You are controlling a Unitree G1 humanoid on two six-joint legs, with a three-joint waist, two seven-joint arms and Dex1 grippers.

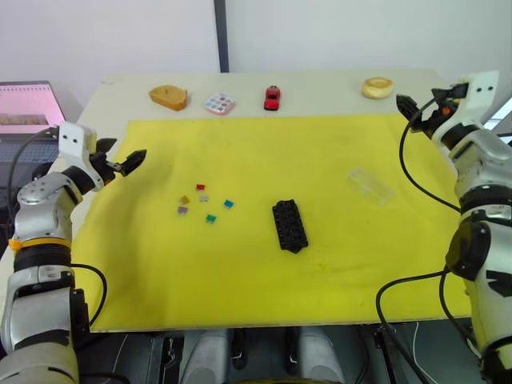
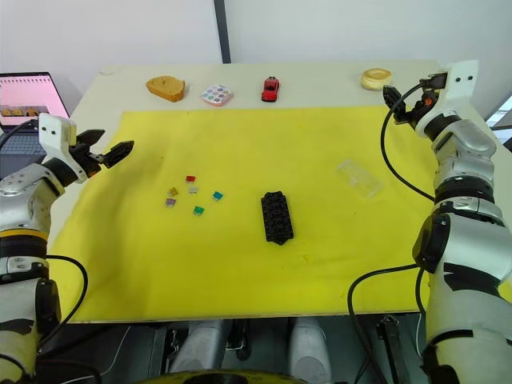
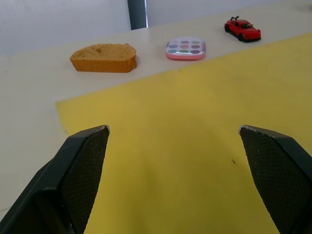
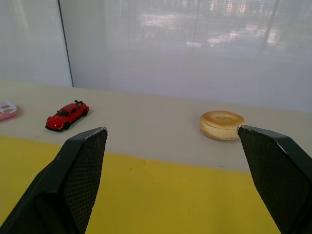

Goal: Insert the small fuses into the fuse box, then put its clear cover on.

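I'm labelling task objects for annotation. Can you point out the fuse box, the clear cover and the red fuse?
fuse box (image 1: 290, 226), left eye view, middle of its slotted top.
clear cover (image 1: 370, 186), left eye view, centre of its top face.
red fuse (image 1: 200, 187), left eye view, its body.

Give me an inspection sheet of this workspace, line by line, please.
Surface: pale table with a yellow mat over most of it.
Job's things: six small fuses loose on the mat's left half; black fuse box mid-mat, no fuses seen in it; clear cover lying apart to its right.
Clutter: bread slice, dotted tray, red toy car and a doughnut along the far edge.
Grippers: left pincer open at the mat's left edge; right pincer open at its far right corner; both empty.
Cables: black leads hanging along both arms.
Surroundings: laptop on the left, white wall behind.
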